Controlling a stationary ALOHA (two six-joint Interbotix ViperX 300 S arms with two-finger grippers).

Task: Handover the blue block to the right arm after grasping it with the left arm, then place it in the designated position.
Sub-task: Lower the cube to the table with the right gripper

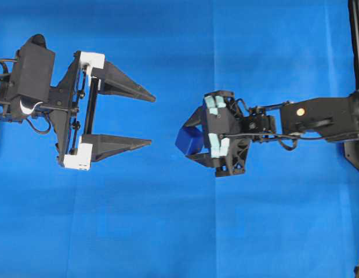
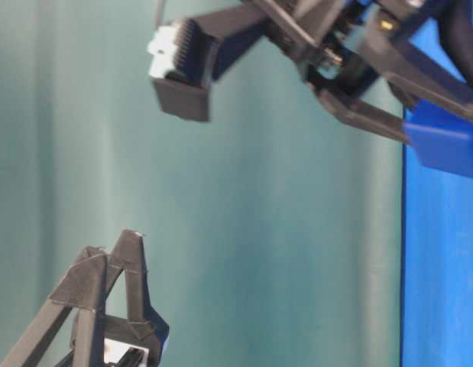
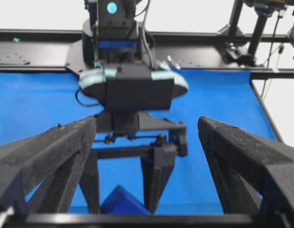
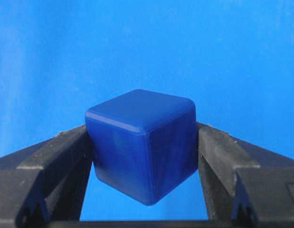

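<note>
The right gripper [image 1: 191, 141] is clamped on the block [image 1: 189, 139]. In the right wrist view the block [image 4: 141, 142] sits squeezed between the two black fingers [image 4: 56, 161], one corner edge turned toward the camera, with blue cloth [image 4: 137, 42] behind it. In the overhead view the block sticks out at the fingertip end of this gripper, on the side facing the other arm, and the mint-green pieces [image 1: 214, 105] on the gripper's body lie just behind it.

The left gripper [image 1: 151, 119] is spread wide and holds nothing. Its two pointed fingers [image 1: 124, 84] aim at the right gripper, with a gap of bare cloth between their tips and the block; the white brackets [image 1: 91, 59] sit at the finger bases. From the left wrist view the right gripper [image 3: 123, 190] faces the camera between the left fingers [image 3: 52, 156], with the block [image 3: 123, 204] low between its own fingers, only partly seen.

In the table-level view the block [image 2: 446, 138] is at the fingertips of the right gripper, against the blue cloth; the picture is blurred there.
</note>
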